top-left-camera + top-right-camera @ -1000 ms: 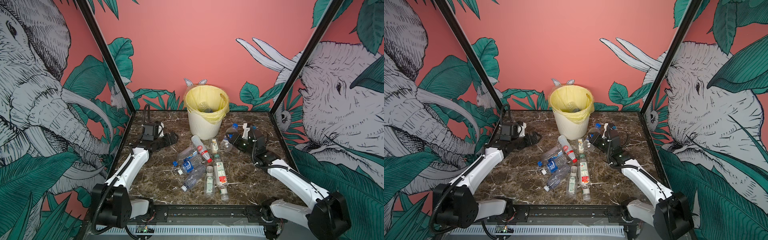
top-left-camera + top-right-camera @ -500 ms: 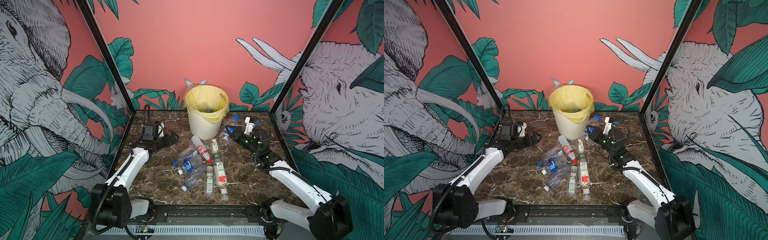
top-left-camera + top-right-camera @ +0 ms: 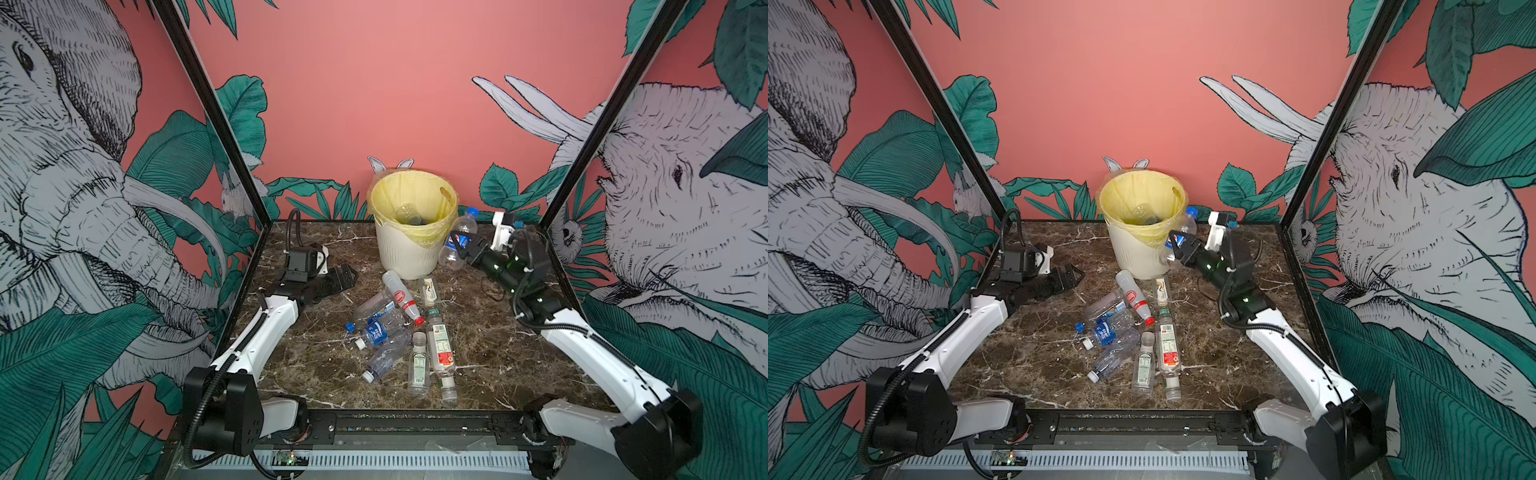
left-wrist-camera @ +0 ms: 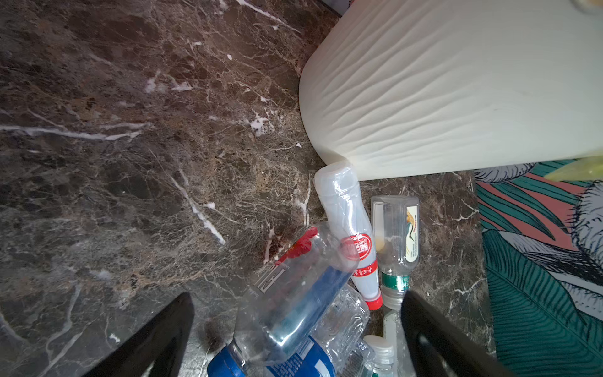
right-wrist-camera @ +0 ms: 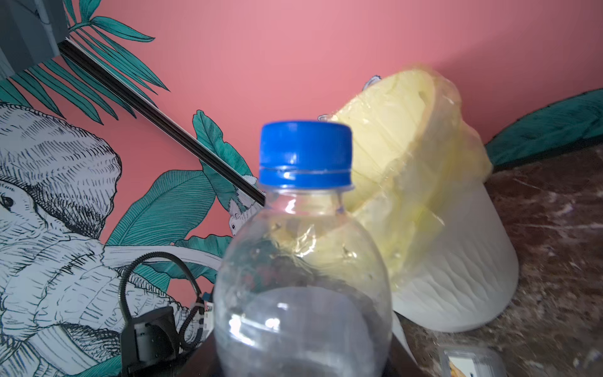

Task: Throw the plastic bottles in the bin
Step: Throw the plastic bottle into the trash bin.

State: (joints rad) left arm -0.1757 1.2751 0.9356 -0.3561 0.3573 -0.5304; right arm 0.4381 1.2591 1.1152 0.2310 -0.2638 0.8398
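Right gripper (image 3: 459, 246) has its jaws closed across the middle of a clear Pepsi bottle (image 3: 465, 226), blue cap uppermost and leaning a little, lifted off the marble tabletop (image 3: 498, 353) toward its far right corner. From where I stand the bottle hangs just beside the bin (image 3: 405, 255), with its cap about level with the rim. Whether it brushes the overhanging yellow bag (image 3: 430, 235) I can't tell. In the right wrist view that bottle (image 5: 303, 261) fills the foreground, with the bin (image 5: 463, 280) behind it.

The bin stands at the middle of the far edge, and a crumpled clear bottle (image 3: 409, 214) shows inside it.

Left gripper (image 3: 347, 277) is spread wide with nothing in it. It sits low over the tabletop near the left edge, its fingers (image 4: 153, 339) pointing toward the pile of bottles (image 3: 395, 332) in the centre. The pile lies flat. A red-capped bottle (image 3: 401, 296) has its base up against the foot of the bin, with a small bird-label bottle (image 3: 430, 289) just beside it. Blue-label bottles (image 3: 378, 330) are tangled together, and two white-green label bottles (image 3: 440, 351) lie side by side nearer the front edge.
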